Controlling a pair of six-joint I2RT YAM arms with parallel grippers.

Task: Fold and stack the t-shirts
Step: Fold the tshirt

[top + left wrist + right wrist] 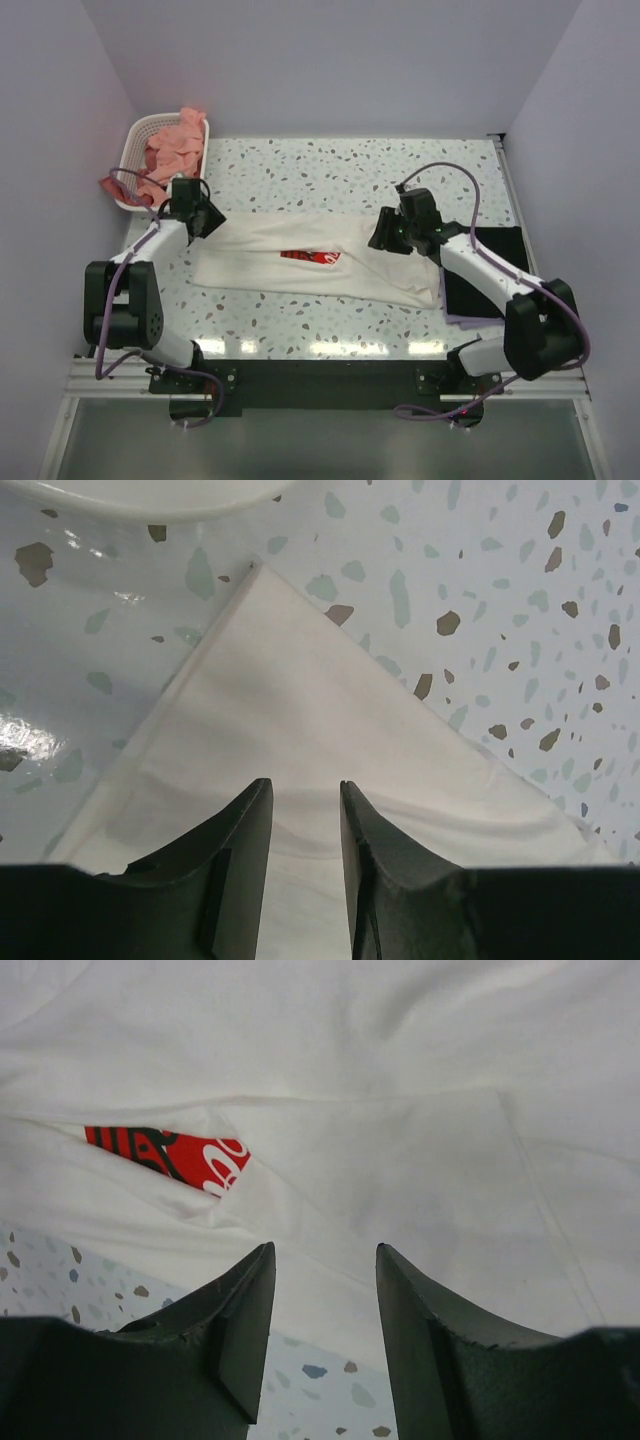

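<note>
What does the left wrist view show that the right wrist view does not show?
Only the left wrist view shows the white rim of the basket at the top and a flat corner of the cream-white shirt. Only the right wrist view shows the red logo, partly hidden by a fold. Both show this shirt on the speckled table, with open fingers over it: left gripper, right gripper.

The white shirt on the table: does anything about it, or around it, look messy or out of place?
The white shirt lies slanted and only half folded, a fold hiding most of its red logo. Pink shirts spill over the rim of the basket at the far left.
</note>
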